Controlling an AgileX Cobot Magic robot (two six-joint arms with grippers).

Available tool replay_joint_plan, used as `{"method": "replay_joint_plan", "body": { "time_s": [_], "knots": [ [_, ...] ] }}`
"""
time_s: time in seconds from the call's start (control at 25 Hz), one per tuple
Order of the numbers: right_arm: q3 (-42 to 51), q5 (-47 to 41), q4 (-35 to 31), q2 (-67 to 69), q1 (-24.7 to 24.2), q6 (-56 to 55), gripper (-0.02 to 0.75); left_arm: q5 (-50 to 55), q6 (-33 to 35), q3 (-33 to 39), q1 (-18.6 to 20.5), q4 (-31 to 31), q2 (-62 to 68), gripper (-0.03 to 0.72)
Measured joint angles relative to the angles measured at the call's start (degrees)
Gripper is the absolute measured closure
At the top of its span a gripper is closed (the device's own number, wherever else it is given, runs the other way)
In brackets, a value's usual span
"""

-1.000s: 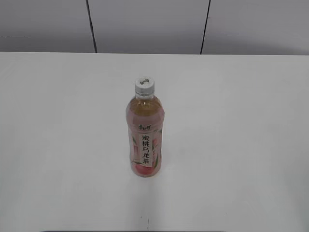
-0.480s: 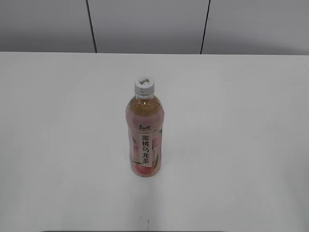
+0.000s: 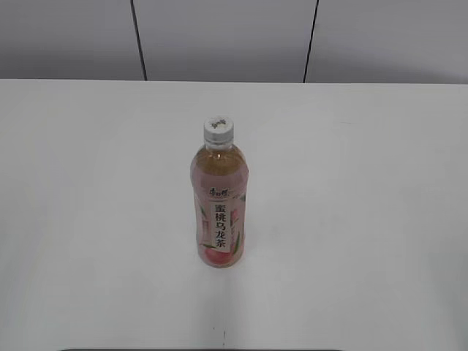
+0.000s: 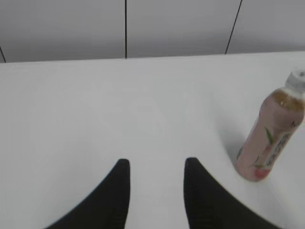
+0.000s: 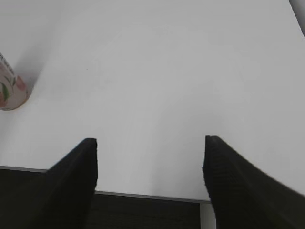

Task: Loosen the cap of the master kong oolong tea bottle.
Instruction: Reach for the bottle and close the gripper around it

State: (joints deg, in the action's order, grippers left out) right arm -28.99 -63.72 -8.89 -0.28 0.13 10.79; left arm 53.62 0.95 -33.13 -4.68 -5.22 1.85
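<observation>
The master kong oolong tea bottle [image 3: 219, 212] stands upright near the middle of the white table, its label with dark characters facing me. The white ribbed cap [image 3: 219, 129] sits on its neck. Neither gripper shows in the exterior view. In the left wrist view my left gripper [image 4: 157, 164] is open and empty over bare table, with the bottle [image 4: 269, 143] and its cap [image 4: 296, 79] well off to its right. In the right wrist view my right gripper [image 5: 150, 143] is wide open and empty above the table's front edge; only the bottle's base [image 5: 12, 93] shows at far left.
The white table [image 3: 365, 219] runs back to a grey panelled wall [image 3: 227, 36]. The table's front edge [image 5: 143, 194] with a dark gap below it lies under my right gripper.
</observation>
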Motion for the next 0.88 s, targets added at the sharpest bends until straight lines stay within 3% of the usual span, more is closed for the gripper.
{"method": "replay_joint_plan", "body": {
  "time_s": [0.28, 0.76, 0.88],
  "knots": [
    [0.0, 0.0, 0.0, 0.0, 0.0, 0.0, 0.214, -22.7, 0.0, -0.4, 0.0, -3.1, 11.2, 0.424],
    [0.0, 0.0, 0.0, 0.0, 0.0, 0.0, 0.214, -56.7, 0.0, 0.1, 0.0, -5.4, 54.9, 0.239],
    [0.0, 0.0, -0.1, 0.0, 0.0, 0.0, 0.214, -66.8, 0.0, 0.1, 0.0, -5.4, 63.7, 0.221]
  ]
}}
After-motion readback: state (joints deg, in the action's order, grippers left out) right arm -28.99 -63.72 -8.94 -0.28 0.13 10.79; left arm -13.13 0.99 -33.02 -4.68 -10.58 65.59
